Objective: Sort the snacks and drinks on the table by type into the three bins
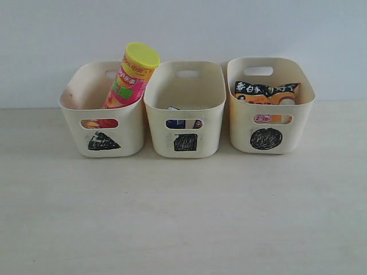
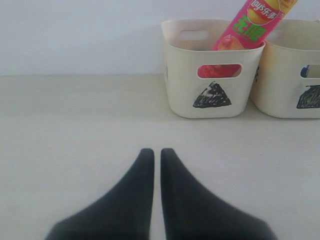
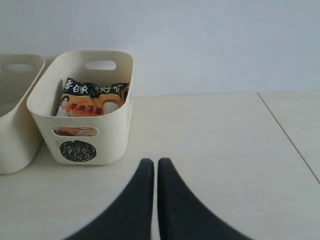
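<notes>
We see the left gripper [image 2: 157, 152] and right gripper [image 3: 155, 162] closed, empty; the pink can [image 1: 133, 77] leans toward one o'clock in the triangle bin [image 1: 131, 137].

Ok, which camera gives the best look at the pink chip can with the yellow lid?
The exterior view: the pink chip can leans in the triangle bin, yellow lid and label in frame. The left wrist view cuts off its top; the right wrist view does not show it.

the square bin [image 1: 184, 112] hides nearly all of a blue item [image 1: 175, 124] inside.
</notes>
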You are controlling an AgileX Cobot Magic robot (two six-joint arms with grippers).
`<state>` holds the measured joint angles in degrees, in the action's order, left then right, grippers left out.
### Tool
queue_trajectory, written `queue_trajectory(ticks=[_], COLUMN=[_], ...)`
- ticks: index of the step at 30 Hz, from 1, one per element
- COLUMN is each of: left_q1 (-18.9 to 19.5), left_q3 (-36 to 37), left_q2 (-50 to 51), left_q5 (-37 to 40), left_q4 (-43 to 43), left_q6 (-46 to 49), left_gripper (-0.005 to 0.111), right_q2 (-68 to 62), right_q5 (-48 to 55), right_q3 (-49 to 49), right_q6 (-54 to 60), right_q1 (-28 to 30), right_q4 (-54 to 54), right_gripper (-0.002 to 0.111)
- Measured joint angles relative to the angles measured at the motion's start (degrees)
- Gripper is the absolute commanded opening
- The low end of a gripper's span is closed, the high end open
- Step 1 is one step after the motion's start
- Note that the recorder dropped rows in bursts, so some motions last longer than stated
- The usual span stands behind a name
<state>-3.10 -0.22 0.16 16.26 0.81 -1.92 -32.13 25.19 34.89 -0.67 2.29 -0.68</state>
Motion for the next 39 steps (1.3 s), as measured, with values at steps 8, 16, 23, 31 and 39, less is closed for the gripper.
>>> queue_trajectory(ticks=[8,16,23,31,39], left_q1=[0.0,0.0,0.0,0.0,0.0], left_q3=[0.0,0.0,0.0,0.0,0.0], left_q2=[0.0,0.0,0.0,0.0,0.0], left_q5=[0.0,0.0,0.0,0.0,0.0], left_q4=[0.0,0.0,0.0,0.0,0.0], left_q6=[0.0,0.0,0.0,0.0,0.0], left_gripper=[0.004,0.004,0.004,0.004,0.004], right_q2=[5.92,18.33,26.57,28.42,31.7], right_q5=[-0.79,-3.58,-3.58,-5.99,-8.42], right_q3=[-5.7,-17.43,-23.1,-27.6,-33.72], right_q6=[2.05,2.05,2.66,2.92,3.03], right_q1=[0.0,0.0,0.0,0.0,0.0], right_q4=[0.1,0.1,0.1,0.99,1.54], right_gripper=[0.0,0.0,0.0,0.0,0.0])
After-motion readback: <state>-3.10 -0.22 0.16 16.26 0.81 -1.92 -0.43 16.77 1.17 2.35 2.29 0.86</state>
